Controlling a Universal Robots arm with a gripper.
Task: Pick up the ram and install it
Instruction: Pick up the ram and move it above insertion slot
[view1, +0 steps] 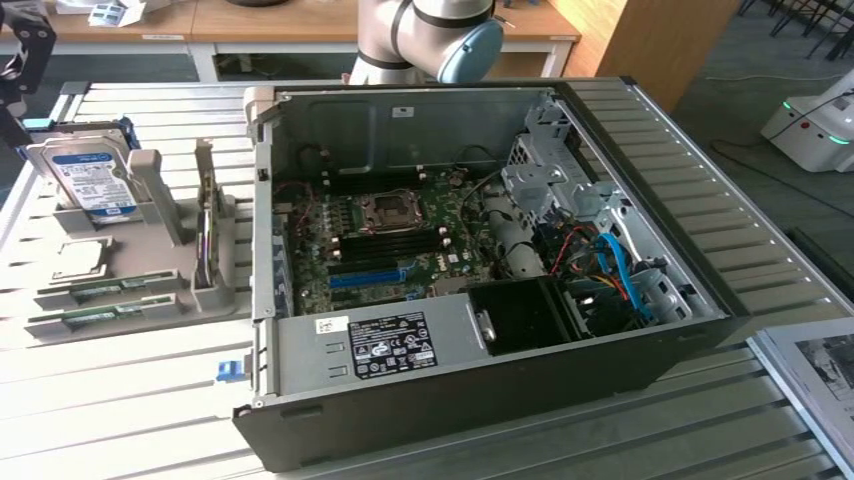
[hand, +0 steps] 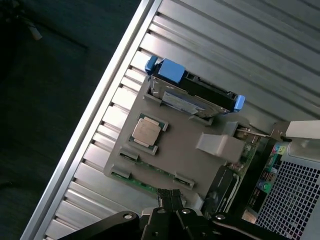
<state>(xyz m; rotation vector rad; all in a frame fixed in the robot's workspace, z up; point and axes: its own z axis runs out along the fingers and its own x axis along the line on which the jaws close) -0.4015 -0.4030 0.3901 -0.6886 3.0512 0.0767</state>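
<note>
Ram (hand: 145, 185) stands on its long side in a slot at the grey tray's (hand: 185, 155) edge, below the end effector (hand: 170, 195), whose fingers are pressed together on nothing. Farther off sit a silver processor (hand: 146, 132), a hard drive (hand: 192, 97) and the open computer case (view1: 467, 410) on the slatted counter (view1: 120, 400).

The slatted metal table (view1: 727, 185) carries an open computer case (view1: 400, 345) on its side, open face up, across the middle; just beside the case, toward the table's edge on the exterior view's left, sits a grey parts holder (view1: 140, 262) loaded with components.
</note>
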